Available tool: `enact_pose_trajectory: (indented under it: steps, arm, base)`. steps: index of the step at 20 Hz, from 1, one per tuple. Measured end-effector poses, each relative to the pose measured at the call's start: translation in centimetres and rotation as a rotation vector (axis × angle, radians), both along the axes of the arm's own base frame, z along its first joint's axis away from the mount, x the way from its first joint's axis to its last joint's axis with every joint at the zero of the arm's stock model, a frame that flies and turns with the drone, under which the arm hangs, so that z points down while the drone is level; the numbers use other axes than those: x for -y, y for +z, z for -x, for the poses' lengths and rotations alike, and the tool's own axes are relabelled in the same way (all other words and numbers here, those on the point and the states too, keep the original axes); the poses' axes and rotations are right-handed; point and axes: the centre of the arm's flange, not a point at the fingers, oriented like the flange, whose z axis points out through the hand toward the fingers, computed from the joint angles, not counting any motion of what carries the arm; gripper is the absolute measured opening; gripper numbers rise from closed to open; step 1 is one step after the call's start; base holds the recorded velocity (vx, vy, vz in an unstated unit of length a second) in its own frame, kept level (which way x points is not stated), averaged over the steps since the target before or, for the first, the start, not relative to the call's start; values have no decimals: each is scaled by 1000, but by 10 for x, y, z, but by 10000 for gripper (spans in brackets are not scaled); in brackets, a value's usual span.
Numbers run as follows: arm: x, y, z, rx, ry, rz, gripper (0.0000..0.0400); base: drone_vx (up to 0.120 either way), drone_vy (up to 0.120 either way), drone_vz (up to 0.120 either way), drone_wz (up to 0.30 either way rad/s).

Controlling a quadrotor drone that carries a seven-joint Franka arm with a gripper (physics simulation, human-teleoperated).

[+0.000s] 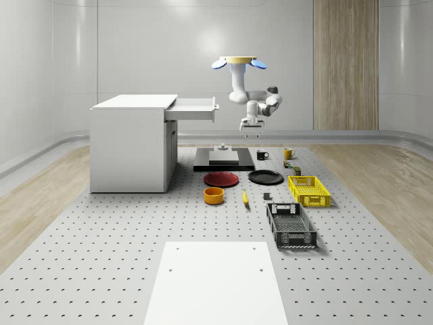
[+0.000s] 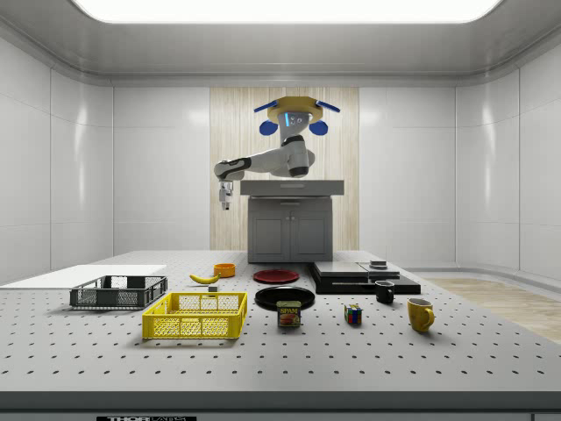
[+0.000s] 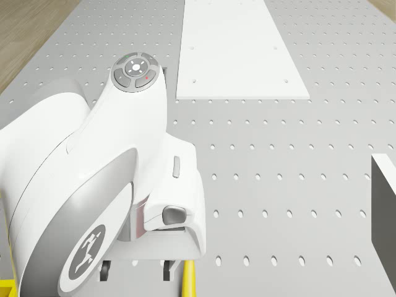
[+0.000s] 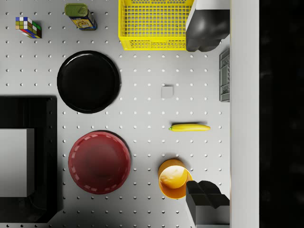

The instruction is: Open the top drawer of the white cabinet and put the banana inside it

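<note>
The banana point(image 1: 245, 197) lies on the perforated table between the orange bowl point(image 1: 214, 195) and the grey crate point(image 1: 291, 225). The white cabinet point(image 1: 128, 145) stands at the whole-scene view's left, its top drawer point(image 1: 193, 108) pulled out. The drone point(image 1: 238, 62) hovers to the right of the drawer, above the black platform point(image 1: 223, 159). My gripper point(image 1: 251, 125) hangs open and empty at about drawer height, pointing down, high above the table. In the wrist view the banana point(image 4: 190, 127) lies far below, between my spread fingertips point(image 4: 205, 35). The side view has the gripper point(image 2: 226, 202) left of the drawer point(image 2: 292, 188).
A red plate point(image 1: 222, 179), black plate point(image 1: 265, 177), yellow basket point(image 1: 308, 190), two mugs point(image 1: 262, 155), a can point(image 4: 80, 16) and a colour cube point(image 4: 28, 27) stand near the banana. A white sheet point(image 1: 215, 284) lies at the table's front.
</note>
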Motion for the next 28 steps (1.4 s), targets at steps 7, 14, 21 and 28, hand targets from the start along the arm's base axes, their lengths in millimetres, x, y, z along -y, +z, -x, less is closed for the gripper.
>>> enact_pose_trajectory:
  steps: [7, 14, 21, 28]
  arm:
    - [0, 0, 0, 0, 0, 0, 400]
    - [0, 0, 0, 0, 0, 0, 400]
    - [0, 0, 0, 0, 0, 0, 400]
    - [0, 0, 0, 0, 0, 0, 400]
  base:
    - [120, 80, -120, 0]
    - [69, 0, -120, 0]
    - [0, 0, -120, 0]
    - [0, 0, -120, 0]
